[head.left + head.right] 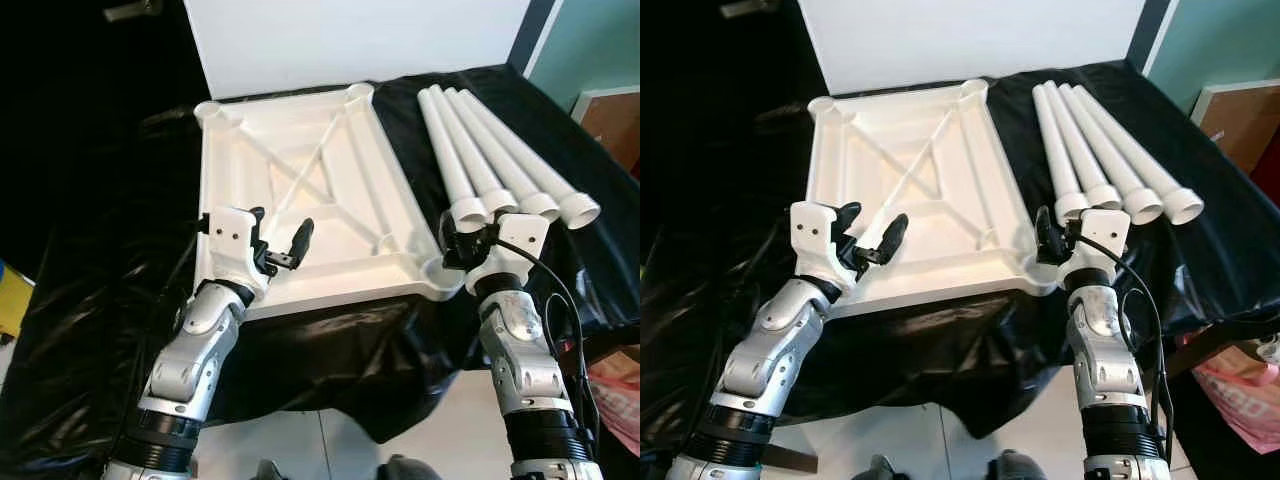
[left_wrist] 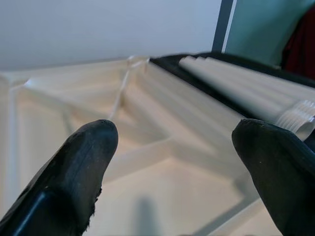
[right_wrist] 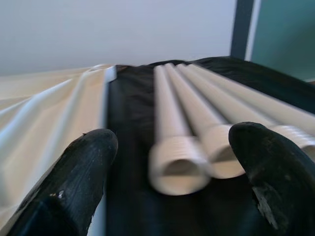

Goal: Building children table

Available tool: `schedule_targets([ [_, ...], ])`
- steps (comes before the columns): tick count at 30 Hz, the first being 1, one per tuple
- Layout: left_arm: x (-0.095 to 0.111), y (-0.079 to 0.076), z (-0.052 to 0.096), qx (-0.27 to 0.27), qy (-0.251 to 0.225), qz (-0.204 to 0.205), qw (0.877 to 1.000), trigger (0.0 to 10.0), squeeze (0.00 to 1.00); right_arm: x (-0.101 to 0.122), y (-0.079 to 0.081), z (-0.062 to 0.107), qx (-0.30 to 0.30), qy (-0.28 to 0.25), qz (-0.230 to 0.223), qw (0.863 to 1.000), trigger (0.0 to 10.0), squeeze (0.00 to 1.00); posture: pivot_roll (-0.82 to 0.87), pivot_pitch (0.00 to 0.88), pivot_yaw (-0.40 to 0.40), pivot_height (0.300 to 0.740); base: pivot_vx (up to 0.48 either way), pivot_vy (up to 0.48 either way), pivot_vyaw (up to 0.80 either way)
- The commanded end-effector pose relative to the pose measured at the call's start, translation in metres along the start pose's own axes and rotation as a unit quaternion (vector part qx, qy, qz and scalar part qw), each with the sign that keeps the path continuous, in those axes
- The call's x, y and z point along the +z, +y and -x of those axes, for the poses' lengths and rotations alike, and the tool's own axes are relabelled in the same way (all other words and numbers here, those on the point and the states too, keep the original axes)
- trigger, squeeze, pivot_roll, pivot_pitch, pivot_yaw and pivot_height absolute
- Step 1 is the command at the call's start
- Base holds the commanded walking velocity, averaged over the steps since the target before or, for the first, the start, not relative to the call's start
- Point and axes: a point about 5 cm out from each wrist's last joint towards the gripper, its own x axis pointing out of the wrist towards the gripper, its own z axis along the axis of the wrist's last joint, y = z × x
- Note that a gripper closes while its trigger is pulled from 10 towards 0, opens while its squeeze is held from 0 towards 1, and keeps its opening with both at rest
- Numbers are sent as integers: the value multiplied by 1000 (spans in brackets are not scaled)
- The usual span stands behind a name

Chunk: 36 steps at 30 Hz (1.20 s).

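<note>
I have the white tabletop [image 1: 300, 190] lying upside down on the black-covered bench [image 1: 100, 300], ribs up, a socket at each corner. One tabletop. Four white legs [image 1: 500, 160] lie side by side to its right, threaded ends toward me, touching one another.

My right gripper [image 3: 172, 172] sits at the near end of the legs, fingers [image 3: 74, 187] spread wide, nothing held; in the wrist view the leftmost leg's [image 3: 174, 147] threaded end is centred between them. My left gripper [image 1: 280, 245] hovers over the near left part of the tabletop, fingers spread too, empty.

I judge the step in hand is picking the first leg. To do it well I want to push the right gripper a bit farther along the leftmost leg, past the threads onto the smooth tube, then close squarely across it so it doesn't roll into its neighbour. Gripping on the threads risks slip and a tilted leg. The near right corner socket [image 1: 440, 272] is just beside the right gripper, so that's the obvious first target. Left gripper could steady the tabletop edge while I screw in.

Count: one tabletop, four legs, four corner sockets, none fitted yet.
</note>
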Motion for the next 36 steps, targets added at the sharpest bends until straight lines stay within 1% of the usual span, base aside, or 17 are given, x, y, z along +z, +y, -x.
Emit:
schedule_targets([
  [1, -4, -3, 0, -8, 4, 6, 1000, 10000, 0, -3, -4, 1, -6, 5, 0, 1000, 10000, 0, -109, 100, 25, 740, 0, 0, 0],
  [8, -5, -2, 0, -4, 5, 4, 1000, 10000, 0, -3, -3, 1, -2, 5, 0, 1000, 10000, 0, -108, 93, 25, 740, 0, 0, 0],
  [12, -5, -1, -1, -4, 6, 21, 1000, 10000, 0, -3, -1, 0, 0, 4, -1, 1000, 10000, 0, -108, 88, 24, 740, 0, 0, 0],
  [21, -7, 0, -1, -1, 9, 24, 1000, 10000, 0, -3, -1, 0, 3, 2, -2, 1000, 10000, 0, -107, 82, 25, 740, 0, 0, 0],
  [35, -7, 0, -2, -3, 12, 24, 1000, 10000, 0, -3, -1, 1, 2, 2, -3, 1000, 10000, 0, -109, 82, 28, 740, 0, 411, 0],
  [36, -7, 0, -2, -4, 12, 24, 1000, 10000, 0, -3, -1, 1, 1, 2, -3, 1000, 10000, 0, -109, 82, 28, 740, 0, 0, 0],
])
